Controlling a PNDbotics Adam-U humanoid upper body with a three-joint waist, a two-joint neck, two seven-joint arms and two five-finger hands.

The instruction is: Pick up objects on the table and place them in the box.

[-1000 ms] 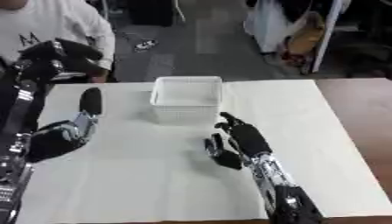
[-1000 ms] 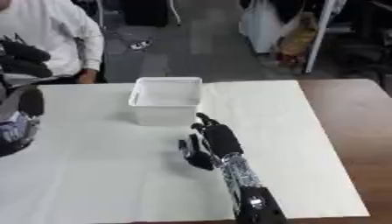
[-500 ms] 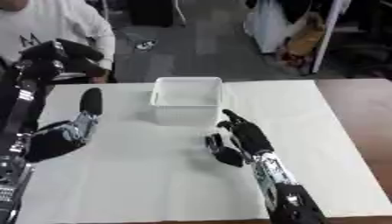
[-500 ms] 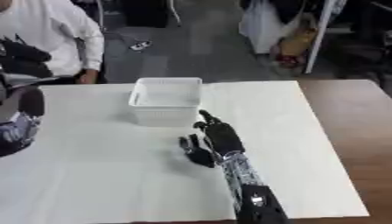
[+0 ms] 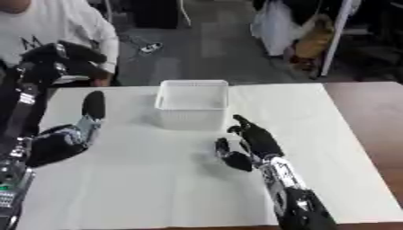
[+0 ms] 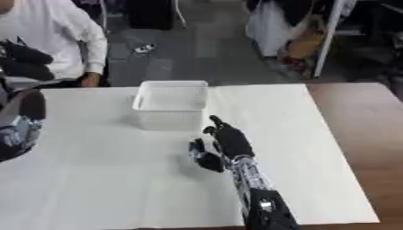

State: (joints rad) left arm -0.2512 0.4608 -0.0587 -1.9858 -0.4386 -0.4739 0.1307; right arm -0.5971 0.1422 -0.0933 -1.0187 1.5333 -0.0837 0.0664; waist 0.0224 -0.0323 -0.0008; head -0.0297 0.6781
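Observation:
A white plastic box [image 5: 192, 102] stands on the white cloth [image 5: 157, 179], at the far middle. My right hand [image 5: 250, 144] hovers low over the cloth just in front of the box and slightly to its right. It is open, with the fingers stretched toward the box, the thumb spread to the left and nothing in it. My left hand [image 5: 56, 145] is raised at the left edge, open and holding nothing, with a finger [image 5: 93, 106] pointing up. I see no loose object on the cloth.
The brown tabletop [image 5: 370, 117] shows bare to the right of the cloth. A black, jointed shape [image 5: 56, 58] hangs at the upper left above my left arm. A person in a white shirt [image 5: 55, 22] sits behind the far left edge.
My right hand has edged slightly to the right, its fingers a little farther from the box. The left hand and the box have stayed in place.

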